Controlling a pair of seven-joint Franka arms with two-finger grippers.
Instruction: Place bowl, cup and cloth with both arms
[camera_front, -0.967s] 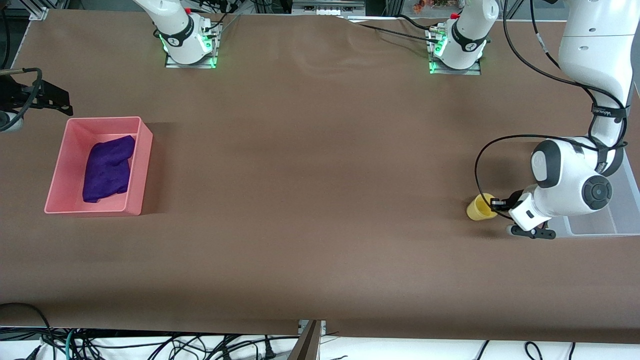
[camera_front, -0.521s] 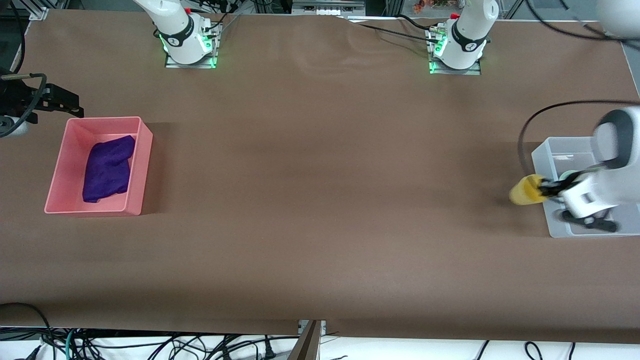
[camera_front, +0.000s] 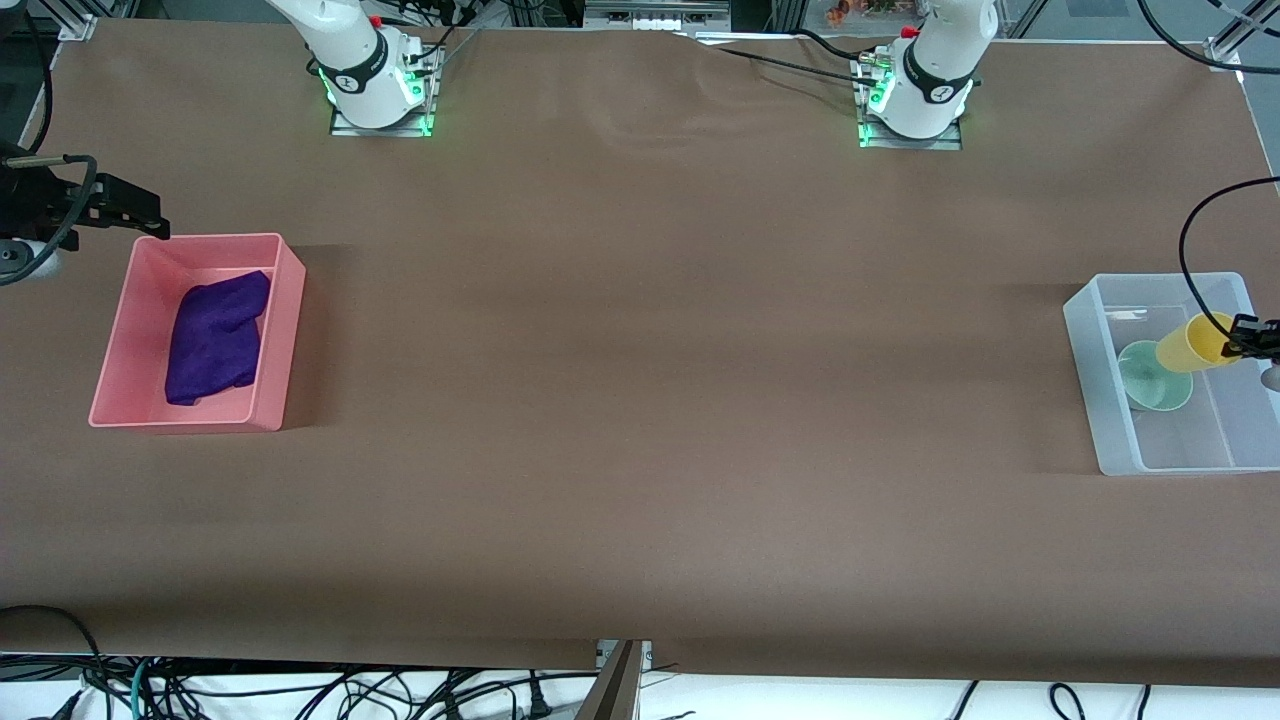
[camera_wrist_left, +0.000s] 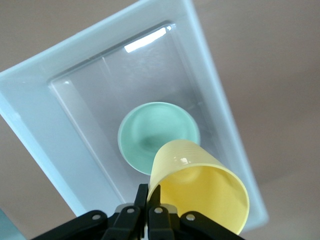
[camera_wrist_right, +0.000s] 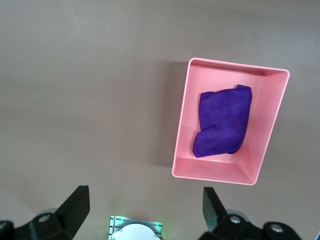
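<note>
Right tool (camera_front: 120, 205) hangs high over the counter (camera_front: 640, 400) at the right arm's end, just past the pink bin's (camera_front: 285, 300) rim on the side toward the robot bases, and its two black fingers (camera_wrist_right: 75, 205) stand spread wide with nothing between them. That arm waits there. Inside the pink bin, the cloth (camera_front: 215, 335) lies crumpled on the floor of the bin, deep purple, filling much of its length and leaving bare pink toward the wall farther from the middle of the counter. The right wrist view looks straight down on it: cloth (camera_wrist_right: 222, 127) inside the pink bin (camera_wrist_right: 182, 125), brown counter all around.

Moving across the wide brown middle of the counter and on to the left arm's end, the clear bin (camera_front: 1090, 390) comes up, sitting well apart from the pink bin. The bowl (camera_front: 1150, 378), pale sage green, rests on the floor of the clear bin. Up in the air over that bin, the left tool (camera_front: 1252, 345) pinches the rim of the cup (camera_front: 1190, 343), the yellow cup tipped on its side. From the left wrist view the fingers (camera_wrist_left: 155, 212) are pressed onto the cup's (camera_wrist_left: 200, 190) wall at its lip, with the bowl (camera_wrist_left: 150, 135) directly below inside the clear bin (camera_wrist_left: 30, 125).
</note>
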